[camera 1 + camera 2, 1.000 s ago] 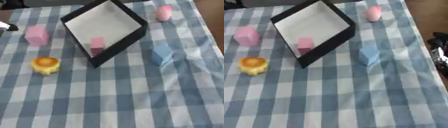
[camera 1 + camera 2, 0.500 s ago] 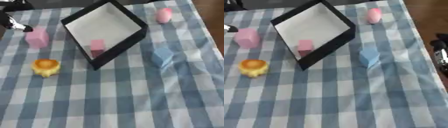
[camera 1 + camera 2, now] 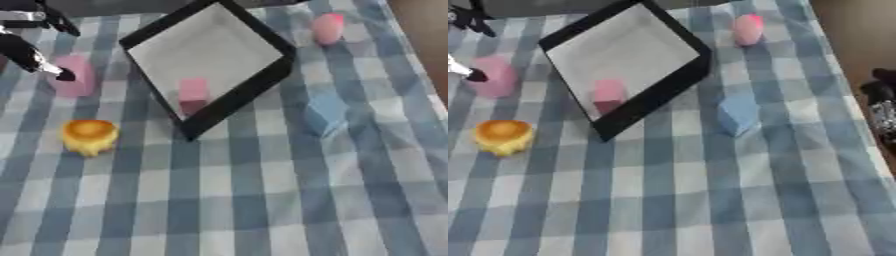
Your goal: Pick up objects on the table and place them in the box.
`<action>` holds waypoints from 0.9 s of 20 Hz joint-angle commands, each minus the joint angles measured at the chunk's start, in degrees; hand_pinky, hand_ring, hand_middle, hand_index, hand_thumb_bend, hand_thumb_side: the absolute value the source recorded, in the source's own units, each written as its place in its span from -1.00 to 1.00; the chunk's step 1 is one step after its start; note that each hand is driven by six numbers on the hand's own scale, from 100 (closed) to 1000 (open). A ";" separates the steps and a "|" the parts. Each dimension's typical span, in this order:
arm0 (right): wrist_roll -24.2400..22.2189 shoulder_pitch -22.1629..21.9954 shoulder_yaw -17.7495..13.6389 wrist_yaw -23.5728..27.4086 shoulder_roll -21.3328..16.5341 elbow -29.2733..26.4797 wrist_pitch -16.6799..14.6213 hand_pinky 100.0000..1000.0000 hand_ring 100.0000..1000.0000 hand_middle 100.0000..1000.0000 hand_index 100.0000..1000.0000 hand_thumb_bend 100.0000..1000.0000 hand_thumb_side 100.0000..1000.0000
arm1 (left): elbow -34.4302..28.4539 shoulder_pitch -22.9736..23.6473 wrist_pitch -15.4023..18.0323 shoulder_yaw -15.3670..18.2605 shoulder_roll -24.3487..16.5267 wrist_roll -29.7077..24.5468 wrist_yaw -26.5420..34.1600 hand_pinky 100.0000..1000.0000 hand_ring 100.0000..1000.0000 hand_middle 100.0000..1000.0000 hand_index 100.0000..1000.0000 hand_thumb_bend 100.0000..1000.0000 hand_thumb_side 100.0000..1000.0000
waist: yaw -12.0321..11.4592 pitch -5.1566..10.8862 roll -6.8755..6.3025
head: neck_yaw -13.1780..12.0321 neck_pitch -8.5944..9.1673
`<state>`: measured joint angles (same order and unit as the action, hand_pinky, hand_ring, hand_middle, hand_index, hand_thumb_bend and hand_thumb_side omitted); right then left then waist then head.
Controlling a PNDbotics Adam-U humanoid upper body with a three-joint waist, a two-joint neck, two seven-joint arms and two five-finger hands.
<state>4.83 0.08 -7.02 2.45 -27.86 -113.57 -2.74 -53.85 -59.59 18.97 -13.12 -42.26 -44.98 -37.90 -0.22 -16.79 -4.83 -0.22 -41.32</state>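
Blue-and-white checked tablecloth (image 3: 262,200)

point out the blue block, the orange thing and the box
blue block (image 3: 325,113), left eye view, on its top face
orange thing (image 3: 89,135), left eye view, on its middle
box (image 3: 254,87), left eye view, on its black right wall

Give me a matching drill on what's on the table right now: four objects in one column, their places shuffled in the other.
Objects:
1. pink block
2. yellow object
3. blue block
4. pink rounded object

Places:
A. far right of the cloth
B. inside the box
C. right of the box, on the cloth
D. near left, in front of the left hand

Pairs: 1-B, 2-D, 3-C, 4-A
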 commanded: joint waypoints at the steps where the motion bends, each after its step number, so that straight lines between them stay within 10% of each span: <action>1: 0.07 0.48 -0.21 -0.56 -0.38 -1.03 0.30 0.65 0.51 0.21 0.56 -1.00 0.11 | 0.35 -1.32 7.61 0.61 -1.19 -6.99 -1.52 0.88 0.84 0.68 0.78 0.12 -0.30 | 0.17 -0.05 -0.58 | -0.17 0.95; 18: -0.21 0.49 0.42 -2.79 1.35 -1.03 1.53 0.65 0.51 0.21 0.55 -1.00 0.15 | 3.32 -1.56 6.46 3.74 0.22 -5.81 -7.59 0.87 0.82 0.65 0.78 0.17 -0.44 | 0.74 -1.32 -0.22 | -1.63 1.70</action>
<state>4.65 0.30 -6.53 0.16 -25.92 -113.57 -1.35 -50.36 -59.97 19.17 -10.42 -40.79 -44.77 -45.07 0.46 -18.32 -4.86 -1.49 -40.55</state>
